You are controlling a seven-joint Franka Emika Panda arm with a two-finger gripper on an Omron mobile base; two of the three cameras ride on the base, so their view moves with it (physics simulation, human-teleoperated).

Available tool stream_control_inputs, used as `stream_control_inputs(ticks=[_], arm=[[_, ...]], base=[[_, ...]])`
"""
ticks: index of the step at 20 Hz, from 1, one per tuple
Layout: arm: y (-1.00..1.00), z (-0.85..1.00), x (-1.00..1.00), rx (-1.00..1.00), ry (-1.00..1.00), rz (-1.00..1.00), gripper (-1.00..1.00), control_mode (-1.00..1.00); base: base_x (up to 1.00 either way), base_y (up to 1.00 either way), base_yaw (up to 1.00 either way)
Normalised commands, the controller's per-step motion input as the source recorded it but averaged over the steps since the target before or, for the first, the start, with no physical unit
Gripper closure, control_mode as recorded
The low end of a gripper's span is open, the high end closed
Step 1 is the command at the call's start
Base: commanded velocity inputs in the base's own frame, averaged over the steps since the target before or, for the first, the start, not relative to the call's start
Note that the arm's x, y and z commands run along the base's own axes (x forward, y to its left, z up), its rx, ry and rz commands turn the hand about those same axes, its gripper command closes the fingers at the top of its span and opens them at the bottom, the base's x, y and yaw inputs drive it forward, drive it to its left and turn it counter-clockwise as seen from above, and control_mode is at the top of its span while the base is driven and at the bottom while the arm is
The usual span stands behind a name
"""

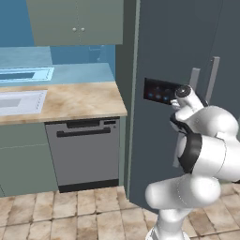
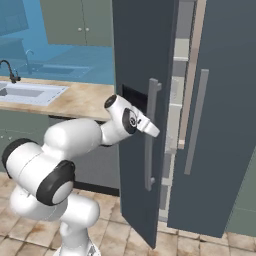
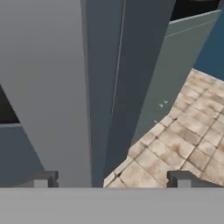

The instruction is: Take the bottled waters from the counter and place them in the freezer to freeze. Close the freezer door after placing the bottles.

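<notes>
Here the freezer door [image 2: 137, 100] stands partly ajar, a strip of pale shelves showing behind its edge, and the gripper [image 3: 113, 179] sits close against its long bar handle [image 2: 150, 135] with fingertips [image 3: 41, 178] spread wide, holding nothing. The door is likely heavy, rigid and hinged, so the bar probably offers the best hold, mid-height, though smooth metal may slip. The counter [image 1: 79, 101] lies to the left.
</notes>
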Motion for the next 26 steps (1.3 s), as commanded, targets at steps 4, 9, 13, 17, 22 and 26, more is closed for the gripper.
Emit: stream_control_inputs(ticks=[4,9,13,17,22,26], arm=[[-0.18,0.00,0.26,0.05,-0.03,0.20,-1.00,-1.00],[-0.04,0.00,0.29,0.01,0.00,0.22,-1.00,-1.00],[0.00,0.00,0.41,0.00,0.00,0.20,-1.00,-1.00],[-0.02,0.02,0.48,0.00,0.00,0.19,-1.00,-1.00],[-0.14,0.13,0.40,0.02,0.02,0.16,-1.00,-1.00],[-0.45,0.09,0.28,0.09,0.00,0.11,-1.00,-1.00]], base=[[0.00,0.00,0.00],[0.00,0.00,0.00],[0.00,0.00,0.00],[0.00,0.00,0.00],[0.00,0.00,0.00],[0.00,0.00,0.00]])
